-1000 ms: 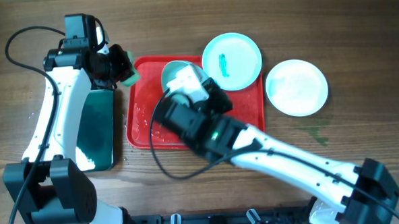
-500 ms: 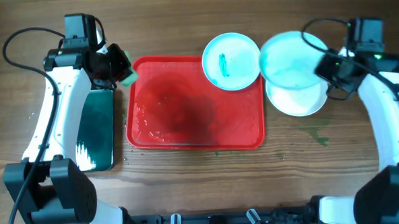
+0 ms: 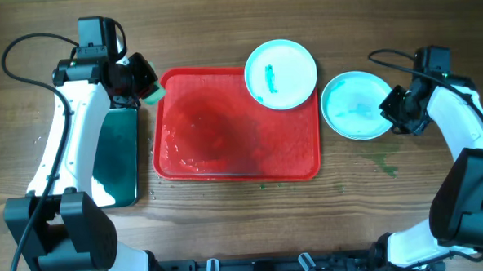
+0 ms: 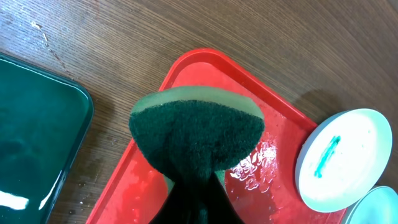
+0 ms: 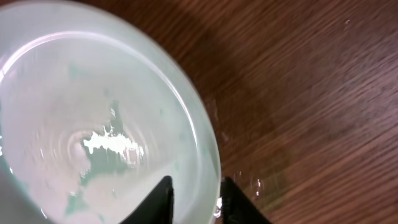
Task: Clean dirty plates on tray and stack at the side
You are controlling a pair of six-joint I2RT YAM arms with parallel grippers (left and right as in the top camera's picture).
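While the left gripper (image 4: 194, 202) clamps a sponge (image 4: 196, 134) over the tray's (image 4: 283, 127) corner, right gripper (image 5: 196, 198) opening at the side plate's (image 5: 93, 118) rim.

No readable text, labels or numbers anywhere.

Showing brown wood with a fine streaky grain and a dull matt sheen across the desk (image 3: 221, 38). Gleaming as smooth red plastic on the tray (image 3: 304, 161), glistening with beads and a film of water. Looking coarse, fibrous and matt on the dark green scouring face of the sponge (image 4: 196, 130), edged by paler foam. Shining smooth, pale and glossy on the smeared plate (image 3: 291, 56) and the side plate (image 5: 93, 124), the latter glinting wetly. Mirroring light on the glossy dark green basin (image 4: 31, 143). Appearing as matt black plastic on the right gripper (image 5: 197, 185).
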